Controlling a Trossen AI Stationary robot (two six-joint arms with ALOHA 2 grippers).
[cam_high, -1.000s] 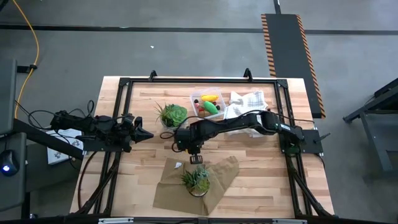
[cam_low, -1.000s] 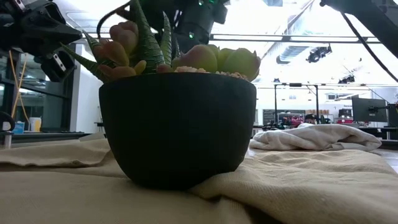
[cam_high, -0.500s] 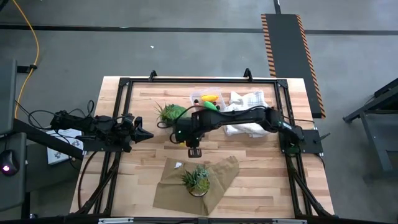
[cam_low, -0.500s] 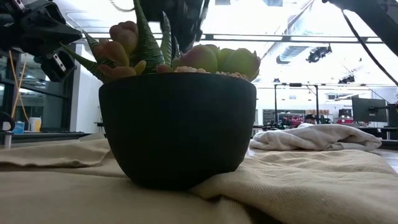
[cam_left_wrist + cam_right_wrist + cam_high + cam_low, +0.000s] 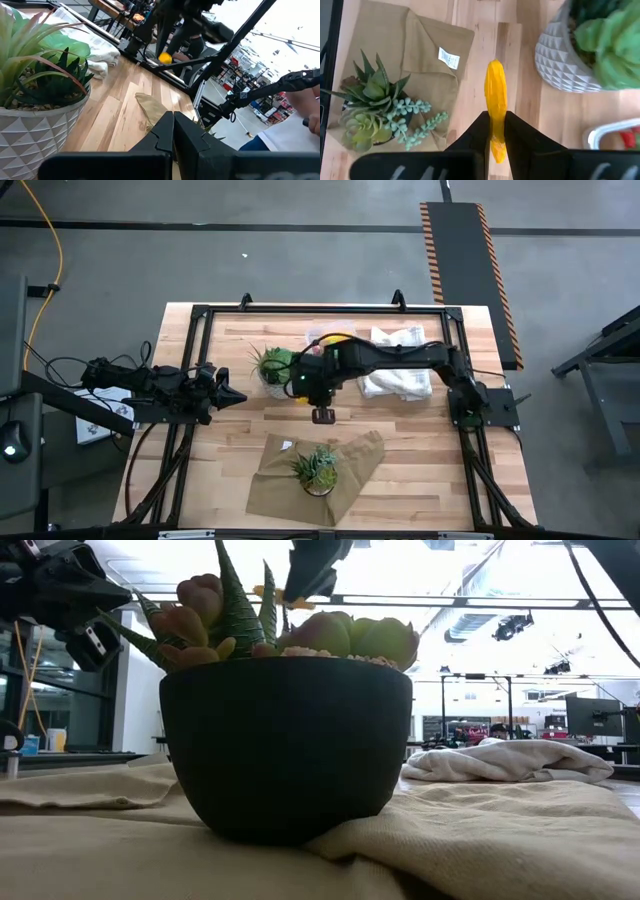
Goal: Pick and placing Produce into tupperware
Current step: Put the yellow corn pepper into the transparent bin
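Yellow produce piece sits clamped in the right pincer, above the bench beside the white plant pot. Left pincer waits with fingers together at the bench's left side.

The table is showing pale, matt plank wood inside a dark metal frame. A tan cloth is lying creased and coarse. The yellow piece is looking smooth, glossy plastic. One pot is showing faceted white ridges; another pot is looking matt black.
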